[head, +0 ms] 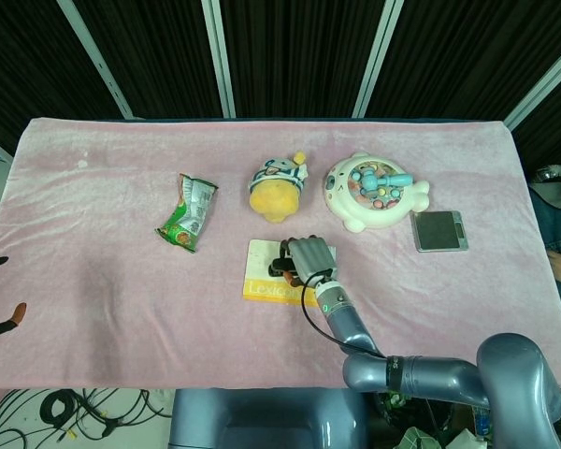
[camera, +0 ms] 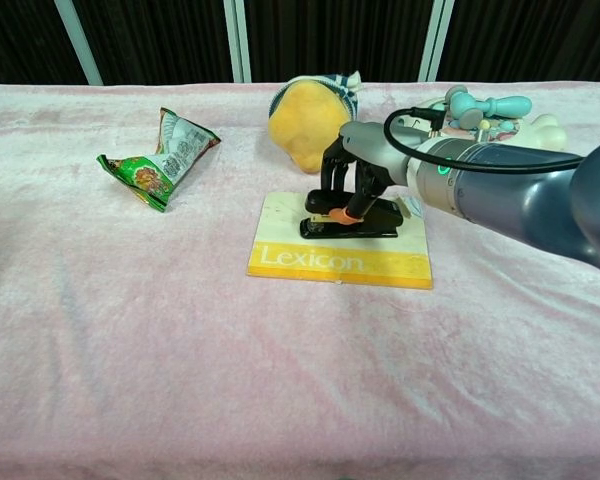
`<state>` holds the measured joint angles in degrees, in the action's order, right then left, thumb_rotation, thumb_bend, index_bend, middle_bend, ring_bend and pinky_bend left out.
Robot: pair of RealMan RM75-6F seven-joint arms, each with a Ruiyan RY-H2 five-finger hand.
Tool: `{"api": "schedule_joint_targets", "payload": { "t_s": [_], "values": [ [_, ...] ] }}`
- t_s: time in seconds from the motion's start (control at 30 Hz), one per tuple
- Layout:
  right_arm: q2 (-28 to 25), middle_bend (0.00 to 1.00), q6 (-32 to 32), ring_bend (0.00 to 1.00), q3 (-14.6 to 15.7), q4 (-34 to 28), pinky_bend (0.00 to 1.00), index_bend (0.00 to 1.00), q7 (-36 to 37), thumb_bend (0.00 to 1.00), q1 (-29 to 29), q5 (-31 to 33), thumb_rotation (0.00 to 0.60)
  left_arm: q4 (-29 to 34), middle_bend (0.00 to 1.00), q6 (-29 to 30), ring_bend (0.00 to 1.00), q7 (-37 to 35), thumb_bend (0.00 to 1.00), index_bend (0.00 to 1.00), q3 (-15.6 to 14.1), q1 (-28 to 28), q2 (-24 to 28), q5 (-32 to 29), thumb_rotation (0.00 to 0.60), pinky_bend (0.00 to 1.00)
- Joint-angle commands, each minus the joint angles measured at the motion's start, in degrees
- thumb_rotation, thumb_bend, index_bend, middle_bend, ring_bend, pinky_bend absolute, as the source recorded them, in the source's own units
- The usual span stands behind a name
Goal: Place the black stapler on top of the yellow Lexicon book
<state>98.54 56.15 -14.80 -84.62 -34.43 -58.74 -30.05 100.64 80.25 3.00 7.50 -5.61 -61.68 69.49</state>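
fuzzy pink plush tablecloth [camera: 130, 330], soft matt nap | glossy black plastic stapler [camera: 352, 219] | smooth yellow-and-cream Lexicon book [camera: 320, 262], slightly satin cover | crinkly shiny green foil snack bag [camera: 160, 158] | satin grey metal-look right arm [camera: 520, 190] | glossy white plastic toy [head: 374, 192] seen up top
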Motion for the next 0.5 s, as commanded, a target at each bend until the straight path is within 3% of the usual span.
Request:
{"api": "schedule_joint_targets", "payload": {
  "t_s": [0.03, 0.27, 0.5],
  "values": [
    [0.2, 0.32, 0.4, 0.4, -0.1, -0.3, 0.33, 0.42, -0.2, 0.29, 0.0, 0.3, 0.6, 0.0, 0.03, 0.0, 0.0, 0.1, 0.3, 0.17, 0.0, 0.0, 0.0, 0.0, 0.6, 0.01],
    [0.2, 0.26, 1.1, 0.36, -0.2, -1.1, 0.33, 0.39, -1.5, 0.29, -0.2, 2.1, 0.6, 0.1, 0.03, 0.0, 0.0, 0.2, 0.31, 0.17, 0.0, 0.0, 0.0, -0.2, 0.6, 0.01],
    [-1.5, 0.14, 2.2, 0.23, -0.7, -4.0, 0.26, 0.29, -1.9, 0.26, 0.1, 2.1, 0.6, 0.1, 0.03, 0.0, 0.0, 0.3, 0.31, 0.17, 0.0, 0.0, 0.0, -0.4, 0.6, 0.01]
  ]
}}
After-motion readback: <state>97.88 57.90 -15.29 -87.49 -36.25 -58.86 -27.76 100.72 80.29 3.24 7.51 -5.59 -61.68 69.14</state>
